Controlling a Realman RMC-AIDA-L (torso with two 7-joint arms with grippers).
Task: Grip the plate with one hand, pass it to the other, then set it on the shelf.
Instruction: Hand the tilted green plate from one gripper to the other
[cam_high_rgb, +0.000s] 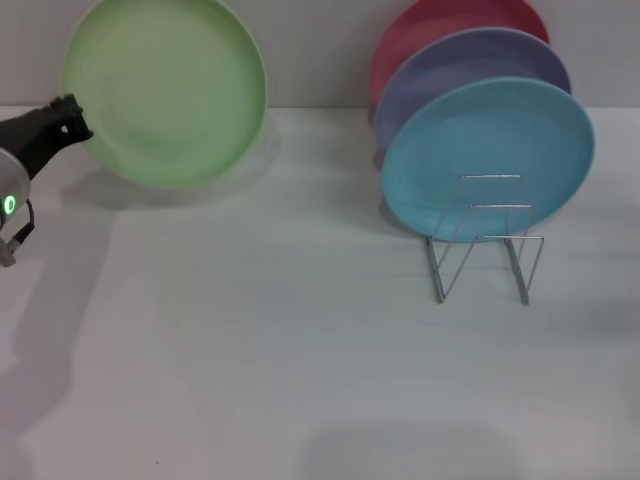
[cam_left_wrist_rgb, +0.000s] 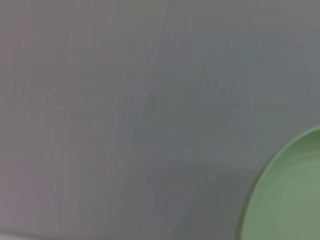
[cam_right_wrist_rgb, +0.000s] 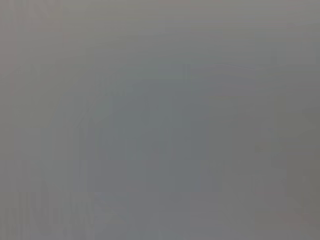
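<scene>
Held by left gripper: round light-green matte plate (cam_high_rgb: 165, 90), tilted upright. Pinching its rim, black left gripper (cam_high_rgb: 68, 118), grip closed. Standing well apart, silver wire rack (cam_high_rgb: 485, 255).

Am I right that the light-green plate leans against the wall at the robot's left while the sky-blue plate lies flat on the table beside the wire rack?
Not quite: the head view shows the sky-blue plate standing upright in the wire rack. The light-green plate is at the left, but held by the left gripper, not leaning against the wall.

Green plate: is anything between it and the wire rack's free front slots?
Nothing visible. The green plate is held at the back left by the left pincer at its edge; bare table lies between it and the rack, whose rear slots hold the blue plate and others.
</scene>
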